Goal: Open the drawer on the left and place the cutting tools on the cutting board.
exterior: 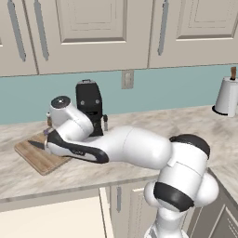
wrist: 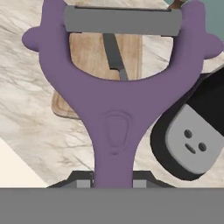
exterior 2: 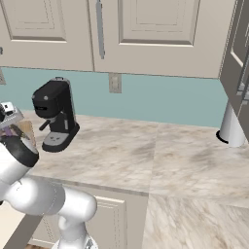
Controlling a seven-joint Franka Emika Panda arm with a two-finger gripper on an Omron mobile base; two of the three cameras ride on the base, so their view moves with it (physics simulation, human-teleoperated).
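Note:
My gripper (wrist: 113,180) is shut on the stem of the purple Y-shaped peeler (wrist: 116,100) and holds it above the counter. In the hand view the peeler's head points toward the wooden cutting board (wrist: 89,54). The black-handled knife (wrist: 114,57) lies on that board. In the left base view the arm reaches left over the cutting board (exterior: 39,158), the knife (exterior: 35,144) lies at the board's left end, and the wrist hides the fingers. The drawer (exterior: 51,218) stands open below the counter edge, and its pale inside shows.
A black coffee machine (exterior: 89,104) stands on the counter just behind and right of the board, close to the hand (wrist: 192,135). A white paper towel roll (exterior: 228,95) stands at the far right. Upper cabinet doors hang above the counter.

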